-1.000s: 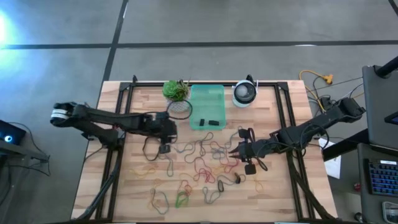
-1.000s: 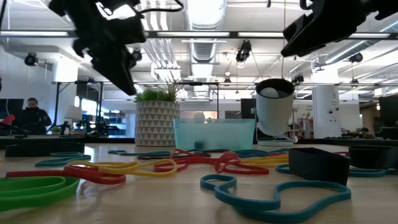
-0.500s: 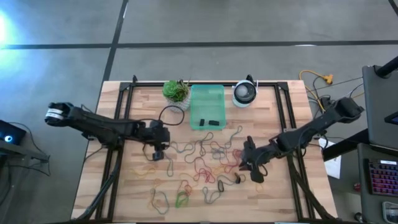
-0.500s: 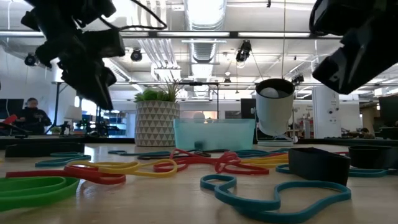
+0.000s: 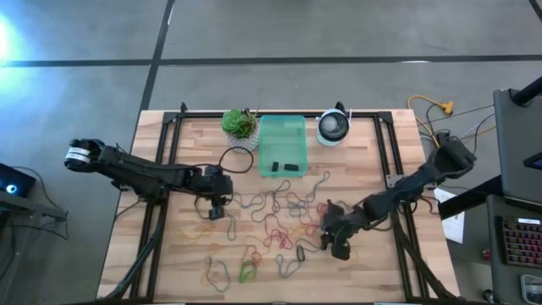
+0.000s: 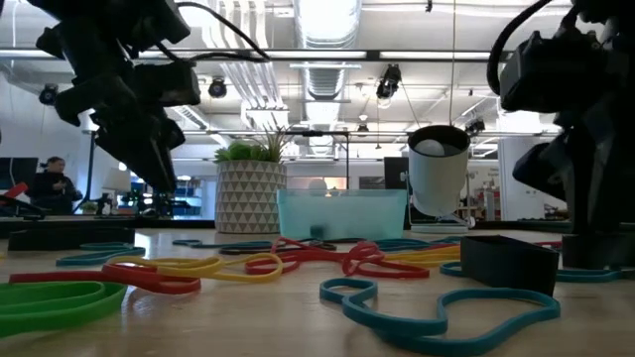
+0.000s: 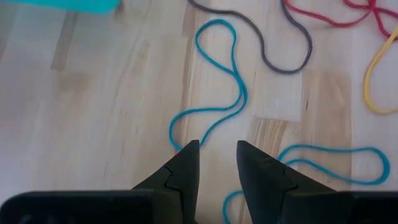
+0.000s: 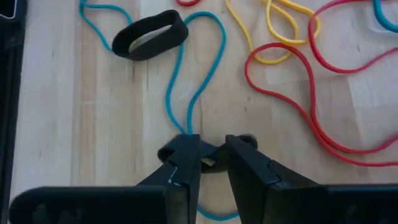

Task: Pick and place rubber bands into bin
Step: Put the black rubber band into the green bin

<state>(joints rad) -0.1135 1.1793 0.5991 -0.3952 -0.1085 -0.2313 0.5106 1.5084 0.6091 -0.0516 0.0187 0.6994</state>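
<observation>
Many rubber bands (image 5: 271,212) in red, yellow, blue, green and black lie loose on the wooden table. The mint-green bin (image 5: 281,135) stands at the far middle with dark pieces inside. My left gripper (image 5: 216,209) hovers open above a blue band (image 7: 236,93), clear of the table in the low view (image 6: 159,178). My right gripper (image 8: 211,140) is down at the table, its fingers apart over the narrow end of another blue band (image 8: 177,93). A wide black band (image 8: 149,34) lies just beyond it. My right gripper comes slanting down from above, and its fingertips (image 8: 186,149) stand at the tabletop. The blue band's narrow end (image 8: 186,129) runs under them, and a dark piece shows between them. I cannot tell whether they touch either one.
A potted plant (image 5: 240,124) and a round white device (image 5: 334,127) flank the bin at the far edge. A black cable loop (image 5: 237,157) lies left of the bin. Black frame rails (image 5: 157,212) run along both table sides. A wide black band (image 6: 511,263) lies near the low camera.
My right gripper has sunk to the table, shifted toward the near edge and rolled its wrist. My left gripper has come down somewhat and moved a little toward the table's left edge, then kept still. The bands lie as before.
</observation>
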